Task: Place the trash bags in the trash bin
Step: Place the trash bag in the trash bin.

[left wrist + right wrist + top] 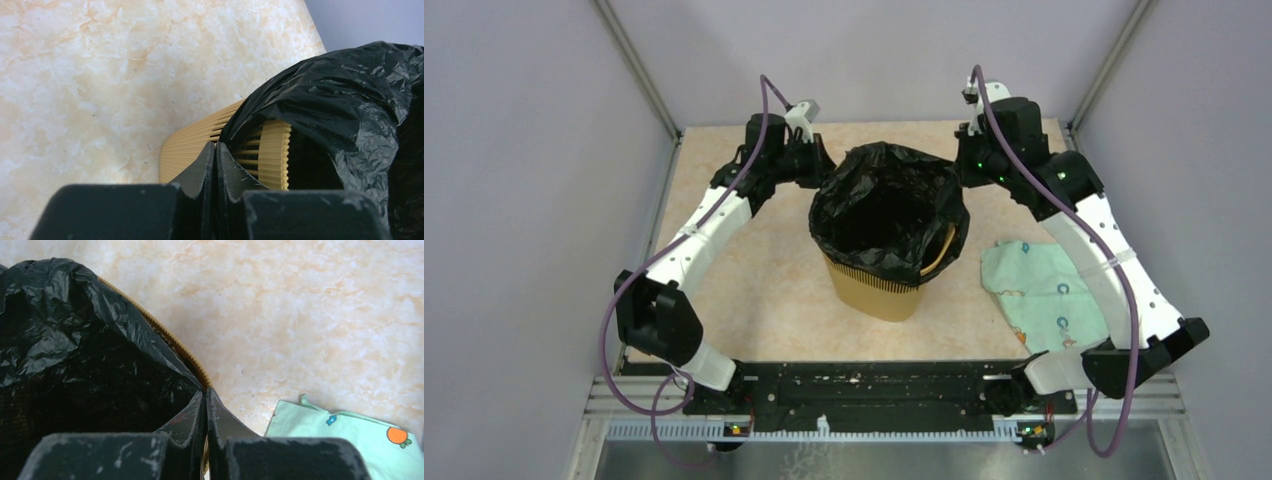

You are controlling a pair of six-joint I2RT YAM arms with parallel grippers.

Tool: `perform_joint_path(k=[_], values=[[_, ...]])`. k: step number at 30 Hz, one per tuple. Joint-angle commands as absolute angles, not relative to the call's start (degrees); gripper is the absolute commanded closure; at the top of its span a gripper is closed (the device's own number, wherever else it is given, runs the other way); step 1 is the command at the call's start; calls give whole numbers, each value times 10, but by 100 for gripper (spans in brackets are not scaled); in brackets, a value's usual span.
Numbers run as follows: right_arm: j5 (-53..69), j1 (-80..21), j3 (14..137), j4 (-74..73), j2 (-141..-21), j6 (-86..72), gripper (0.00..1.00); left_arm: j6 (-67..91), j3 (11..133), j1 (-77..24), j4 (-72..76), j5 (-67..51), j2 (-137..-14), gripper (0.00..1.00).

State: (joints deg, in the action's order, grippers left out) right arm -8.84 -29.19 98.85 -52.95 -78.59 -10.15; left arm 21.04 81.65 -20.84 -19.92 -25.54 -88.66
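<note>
The mustard-yellow trash bin (pixel 876 288) stands mid-table. A black trash bag (pixel 886 205) lines it, its mouth open and its rim draped over the bin's top. My left gripper (pixel 823 170) is at the bag's back-left rim. In the left wrist view its jaws (pixel 216 146) are shut, pinching the bag's edge (pixel 340 95) beside the slotted bin wall (pixel 187 147). My right gripper (pixel 965 172) is at the back-right rim. In the right wrist view its jaws (pixel 206 391) are shut on the bag's edge (pixel 75 360) over the bin rim (pixel 186 356).
A pale green patterned cloth (pixel 1046 292) lies flat on the table right of the bin, under the right arm; it also shows in the right wrist view (pixel 350 440). Purple walls and a metal frame close in the table.
</note>
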Motion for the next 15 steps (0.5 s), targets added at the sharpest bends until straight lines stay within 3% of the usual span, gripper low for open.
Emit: perform_joint_path(k=[1, 7, 15], values=[[-154, -294, 972, -506, -764, -91, 100, 204, 839, -213, -183, -264, -896, 91], [-154, -289, 928, -481, -757, -99, 100, 206, 839, -218, -180, -265, -903, 91], [-30, -231, 849, -408, -718, -134, 100, 207, 835, -222, -177, -264, -907, 93]])
